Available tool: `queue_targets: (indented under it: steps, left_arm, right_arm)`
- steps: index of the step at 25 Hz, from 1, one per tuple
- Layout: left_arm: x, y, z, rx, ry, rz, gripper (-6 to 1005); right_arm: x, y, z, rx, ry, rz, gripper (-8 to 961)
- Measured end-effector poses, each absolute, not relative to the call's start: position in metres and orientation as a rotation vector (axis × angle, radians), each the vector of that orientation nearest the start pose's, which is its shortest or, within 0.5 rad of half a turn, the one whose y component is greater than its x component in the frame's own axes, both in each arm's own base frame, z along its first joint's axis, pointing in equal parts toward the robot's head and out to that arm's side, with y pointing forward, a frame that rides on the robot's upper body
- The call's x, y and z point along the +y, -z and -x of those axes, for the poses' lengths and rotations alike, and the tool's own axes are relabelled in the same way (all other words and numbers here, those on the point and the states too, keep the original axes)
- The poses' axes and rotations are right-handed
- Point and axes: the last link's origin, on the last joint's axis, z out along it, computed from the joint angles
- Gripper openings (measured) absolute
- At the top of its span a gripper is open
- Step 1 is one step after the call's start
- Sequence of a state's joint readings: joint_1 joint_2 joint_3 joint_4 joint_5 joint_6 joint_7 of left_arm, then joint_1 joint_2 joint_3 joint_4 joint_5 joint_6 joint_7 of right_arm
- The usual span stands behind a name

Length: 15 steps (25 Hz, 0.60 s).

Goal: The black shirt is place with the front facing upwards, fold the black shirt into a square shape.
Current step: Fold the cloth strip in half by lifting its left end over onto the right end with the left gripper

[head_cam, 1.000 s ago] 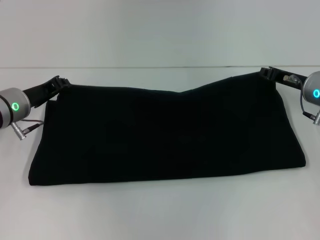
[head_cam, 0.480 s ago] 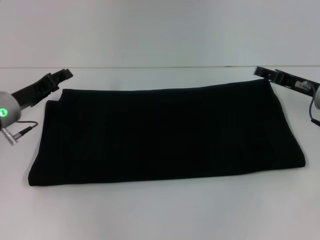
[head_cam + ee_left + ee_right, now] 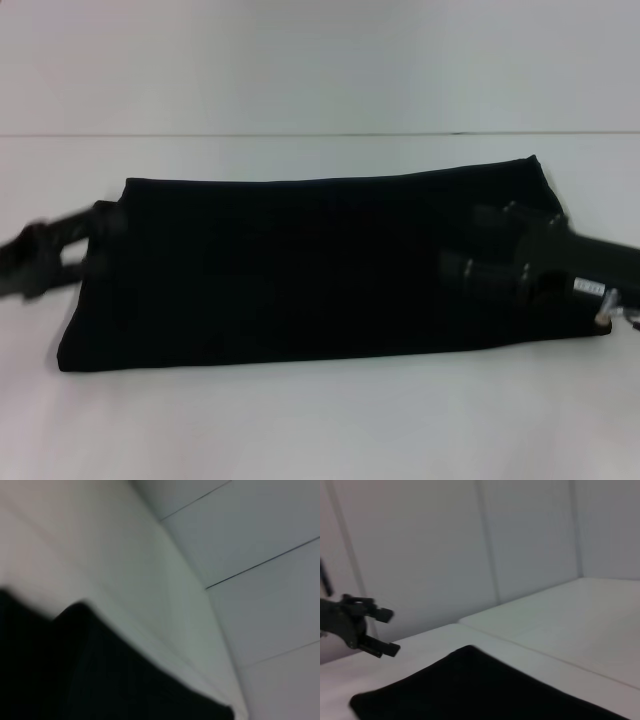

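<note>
The black shirt [image 3: 310,265] lies flat on the white table [image 3: 320,420], folded into a long wide band; its lettering and neck label are hidden. It also shows in the left wrist view [image 3: 100,680] and the right wrist view [image 3: 485,690]. My right gripper [image 3: 462,242] hovers open over the shirt's right part, fingers pointing left, holding nothing. My left gripper [image 3: 45,255] is blurred beside the shirt's left edge; in the right wrist view the left gripper [image 3: 390,632] shows open and empty.
A seam runs across the table just beyond the shirt, with more white table past it. Bare white table lies in front of the shirt and at both sides.
Both grippers have let go of the shirt's far corners and the far edge has settled flat. The right gripper moved in over the shirt's right part; the left moved nearer along the left edge.
</note>
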<state>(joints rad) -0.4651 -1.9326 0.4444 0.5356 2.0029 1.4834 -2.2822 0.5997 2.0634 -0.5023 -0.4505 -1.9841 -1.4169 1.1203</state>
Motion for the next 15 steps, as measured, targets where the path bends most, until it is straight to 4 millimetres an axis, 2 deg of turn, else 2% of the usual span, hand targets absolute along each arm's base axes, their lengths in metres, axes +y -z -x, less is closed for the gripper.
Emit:
queue_targets:
  steps: [4,8,15]
  left_arm:
    - [0.304,-0.069,0.354,2.464,-0.984,-2.038,898]
    - [0.292,-0.067,0.36,2.532,-0.904,-1.927,898]
    - [0.28,-0.075,0.371,2.66,-0.784,-1.828,897]
  right_arm:
    - [0.341,0.024,-0.269,0.43,-0.709,2.613,857]
    - [0.337,0.037,-0.272,0.398,-0.628,2.663,944]
    - [0.335,0.046,-0.276,0.396,-0.557,2.684,945]
